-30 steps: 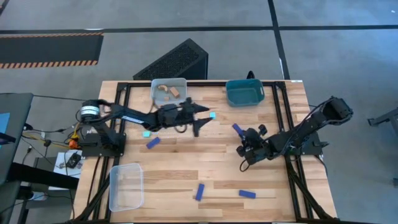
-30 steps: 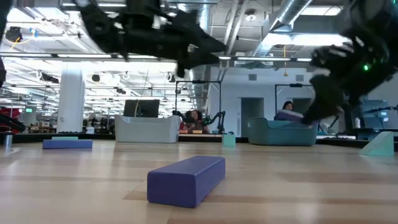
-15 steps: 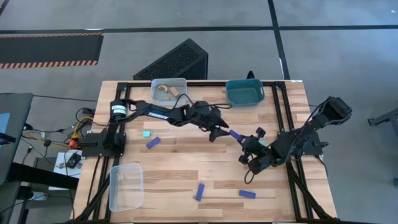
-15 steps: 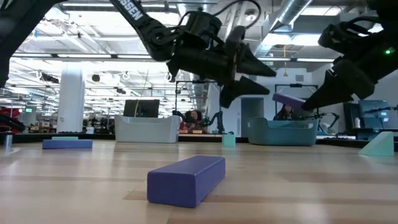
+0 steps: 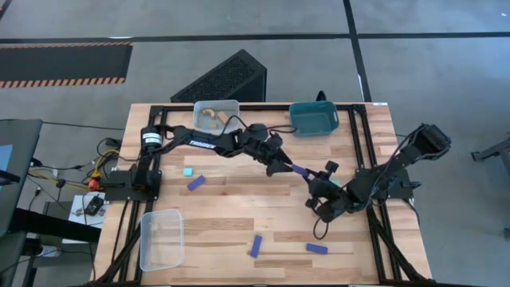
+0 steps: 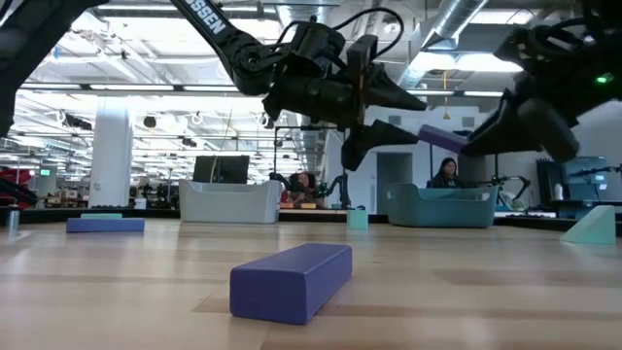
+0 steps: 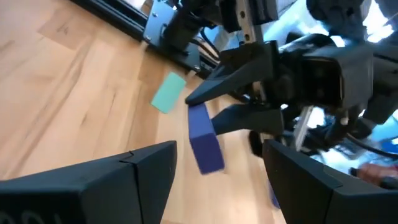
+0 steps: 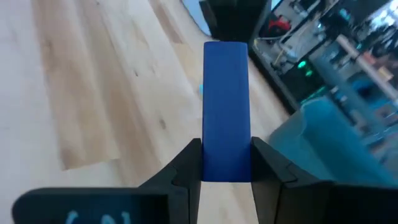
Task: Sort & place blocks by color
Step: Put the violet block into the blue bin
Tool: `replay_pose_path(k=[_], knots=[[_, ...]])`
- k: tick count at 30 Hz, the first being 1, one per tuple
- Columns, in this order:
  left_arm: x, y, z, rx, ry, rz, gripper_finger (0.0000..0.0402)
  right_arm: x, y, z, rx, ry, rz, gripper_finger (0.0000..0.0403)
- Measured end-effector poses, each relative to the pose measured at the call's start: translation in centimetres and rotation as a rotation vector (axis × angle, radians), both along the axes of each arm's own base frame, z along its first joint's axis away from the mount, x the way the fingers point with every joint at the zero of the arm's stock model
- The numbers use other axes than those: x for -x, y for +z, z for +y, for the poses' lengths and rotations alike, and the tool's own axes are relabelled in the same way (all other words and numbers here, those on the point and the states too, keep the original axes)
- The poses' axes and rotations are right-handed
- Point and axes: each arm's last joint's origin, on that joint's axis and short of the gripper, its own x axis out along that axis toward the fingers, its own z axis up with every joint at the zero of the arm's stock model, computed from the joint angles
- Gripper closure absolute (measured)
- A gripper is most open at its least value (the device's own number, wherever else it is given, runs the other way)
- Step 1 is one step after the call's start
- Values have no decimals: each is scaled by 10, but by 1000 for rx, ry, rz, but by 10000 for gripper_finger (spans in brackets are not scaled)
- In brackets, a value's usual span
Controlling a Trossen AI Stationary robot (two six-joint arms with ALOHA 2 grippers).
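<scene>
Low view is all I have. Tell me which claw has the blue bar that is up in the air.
Observer: The right claw is shut on the blue bar, pinching its two long sides.
Operator: Check the left claw.
Observer: The left claw is open and faces the bar's free end without touching it.
Operator: Place the bins for me.
Observer: From above, the teal bin sits at the far edge. One clear bin sits at the near left corner.
</scene>
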Motion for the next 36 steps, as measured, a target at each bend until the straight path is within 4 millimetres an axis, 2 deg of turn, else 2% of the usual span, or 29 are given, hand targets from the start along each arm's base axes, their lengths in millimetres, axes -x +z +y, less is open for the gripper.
replay_pose_path(k=[8,11,14,21,25,28,33,36], knots=[[1,0,3,40,-14,8,174,-23,23,-10,95,-4,65,291],[1,0,3,20,-13,4,192,-25,26,-10,110,8,82,291],[1,1,4,-1,7,-11,237,-25,26,-9,107,14,83,291],[1,2,8,-55,22,-37,374,-23,26,-8,122,22,97,290],[1,2,10,-141,29,-59,376,-24,26,-9,93,-1,67,282],[1,2,16,-259,92,-76,361,-25,26,-13,57,-47,17,258],[6,7,52,-490,389,-45,362,-26,28,-16,7,-131,-100,209],[5,17,67,-522,422,-30,372,-25,31,-18,12,-159,-135,191]])
